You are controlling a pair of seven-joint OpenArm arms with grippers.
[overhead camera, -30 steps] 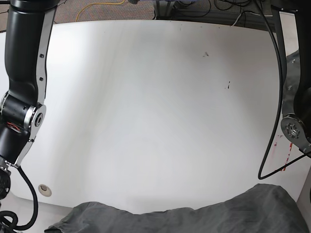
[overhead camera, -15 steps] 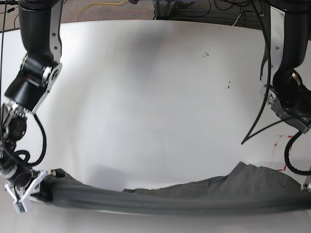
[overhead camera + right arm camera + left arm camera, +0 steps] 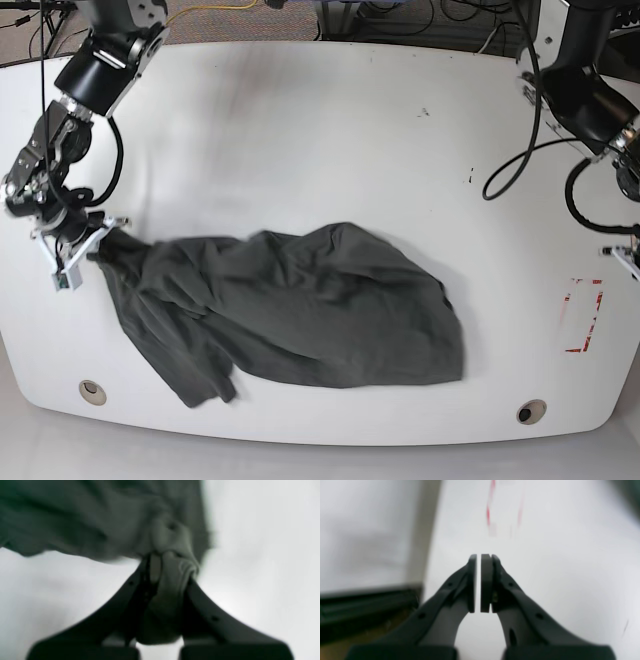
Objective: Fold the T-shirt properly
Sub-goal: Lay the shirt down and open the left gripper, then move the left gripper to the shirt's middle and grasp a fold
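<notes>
The dark grey T-shirt [image 3: 300, 305] lies crumpled on the white table [image 3: 320, 140], bunched in loose folds across the front middle. At its left end my right gripper [image 3: 85, 245] is shut on a bunch of the cloth, held well above the table near the table's left edge. The right wrist view shows the fabric [image 3: 100, 522] pinched between the closed fingers of that gripper [image 3: 170, 557]. My left gripper [image 3: 480, 556] is shut with nothing between its pads, hovering over bare table. In the base view it sits at the far right edge [image 3: 630, 255], well apart from the shirt.
Red tape marks [image 3: 583, 318] lie on the table near the right edge, also seen ahead of the left gripper [image 3: 490, 512]. Two round grommets [image 3: 92, 391] [image 3: 531, 411] sit near the front edge. Cables hang from the right-side arm [image 3: 520, 170].
The shirt was stretched along the front edge between both grippers. Now it lies slack in the middle of the table; the left gripper has let go, and both arms have moved away from the front edge.
</notes>
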